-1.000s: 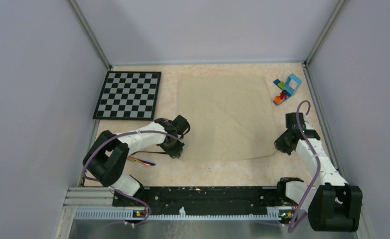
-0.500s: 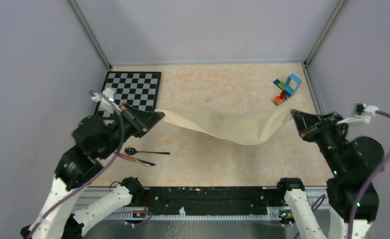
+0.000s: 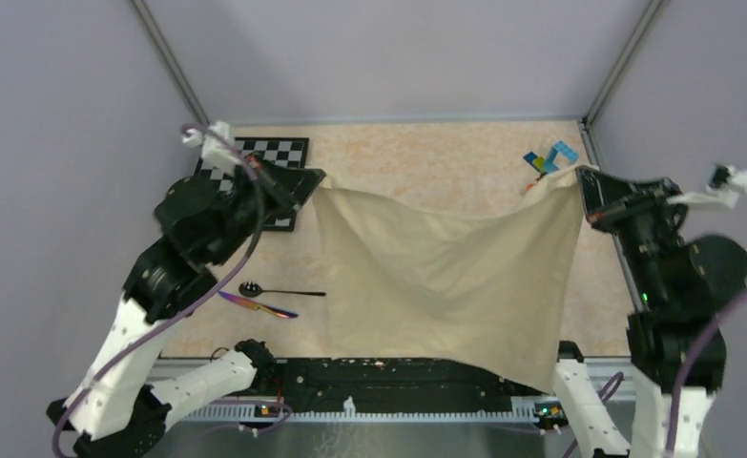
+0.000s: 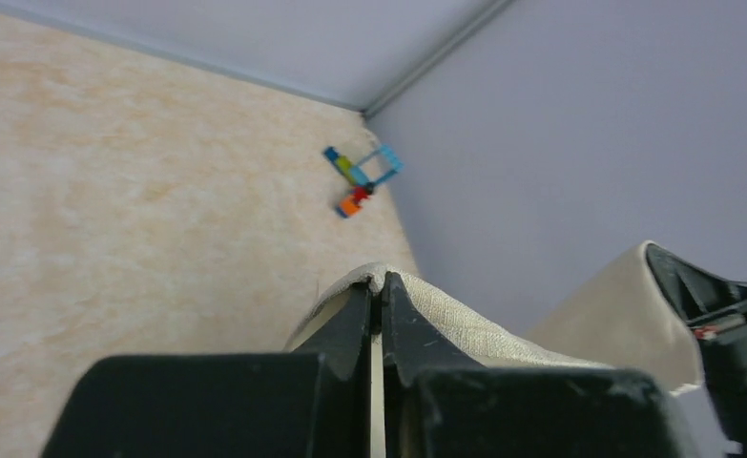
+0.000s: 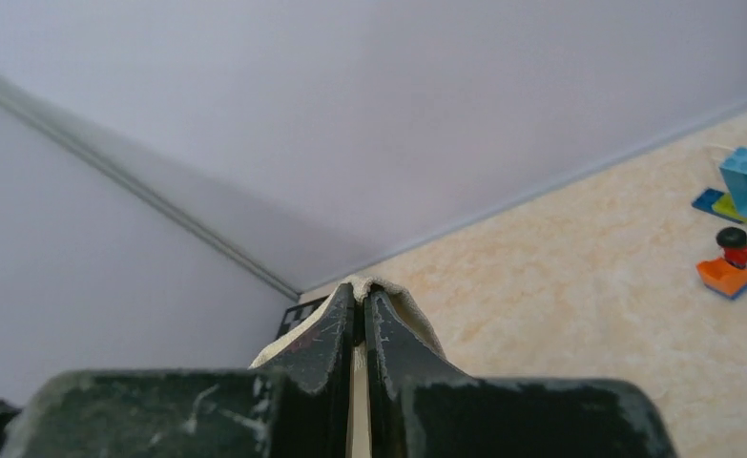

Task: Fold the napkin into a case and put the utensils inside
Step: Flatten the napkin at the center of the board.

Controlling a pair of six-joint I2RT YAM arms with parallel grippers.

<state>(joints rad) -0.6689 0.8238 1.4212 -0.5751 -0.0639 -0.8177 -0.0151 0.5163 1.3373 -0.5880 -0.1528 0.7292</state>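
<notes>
The cream-beige napkin (image 3: 446,277) hangs in the air like a sheet, stretched between my two raised grippers, its lower edge over the near rail. My left gripper (image 3: 317,179) is shut on its upper left corner (image 4: 417,301). My right gripper (image 3: 584,176) is shut on its upper right corner (image 5: 403,305). Two utensils lie on the table left of the cloth: a black spoon (image 3: 279,290) and a rainbow-tinted piece (image 3: 255,305). No folded case shows.
The chequered board (image 3: 279,157) lies at the back left, partly under my left arm. Small coloured toy bricks (image 3: 550,162) sit at the back right (image 4: 362,177) (image 5: 736,229). Grey walls close in three sides.
Both arms rose from the table with the napkin's near corners pinched. The cloth went from flat on the table to hanging spread in the air. The utensils came fully into view.
</notes>
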